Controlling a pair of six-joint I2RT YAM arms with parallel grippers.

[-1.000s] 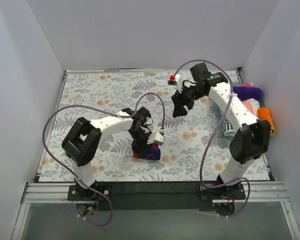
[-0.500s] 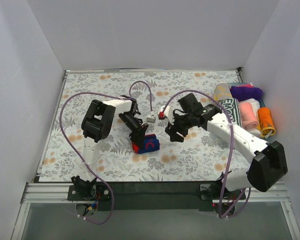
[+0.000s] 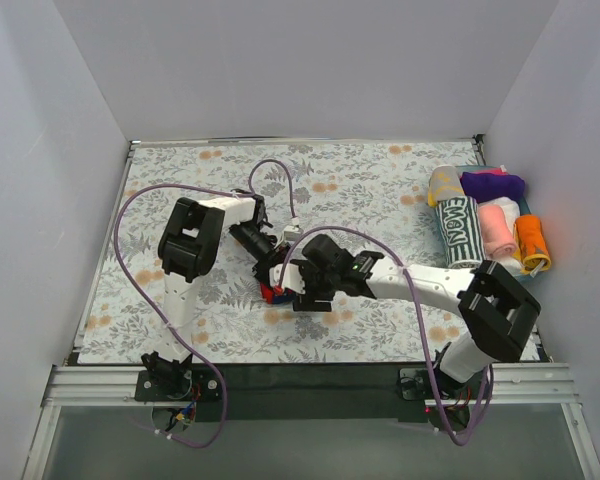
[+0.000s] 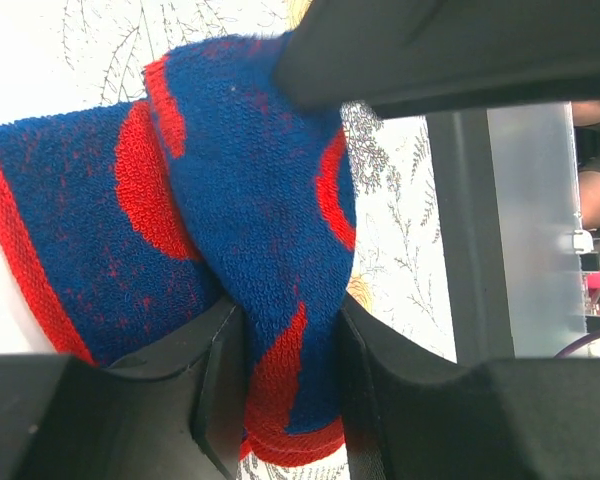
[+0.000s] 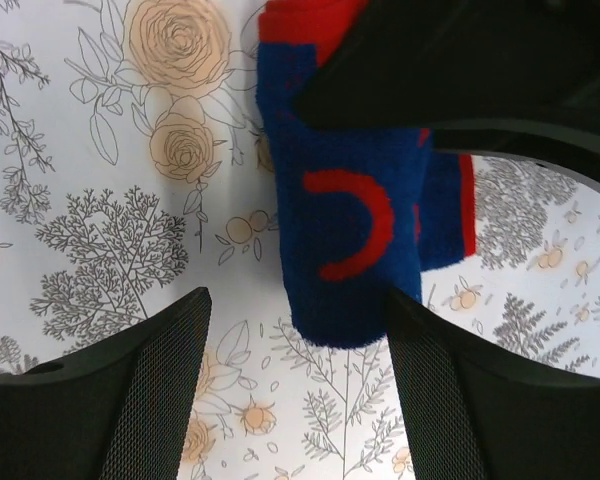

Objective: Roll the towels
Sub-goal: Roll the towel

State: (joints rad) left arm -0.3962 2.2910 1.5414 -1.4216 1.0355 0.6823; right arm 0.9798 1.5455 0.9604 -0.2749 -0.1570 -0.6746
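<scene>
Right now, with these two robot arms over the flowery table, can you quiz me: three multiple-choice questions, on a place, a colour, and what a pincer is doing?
1. Where does the pile of rolled cloth towels lie? A) far left B) far right C) front centre
2. The soft terry towel in the wrist views is: A) blue with red marks B) plain green C) plain yellow
3. The left pincer is: A) wide open B) shut on that towel C) out of sight
Answers: B, the top view shows them there; A, both wrist views show it; B, it squeezes the cloth.
</scene>
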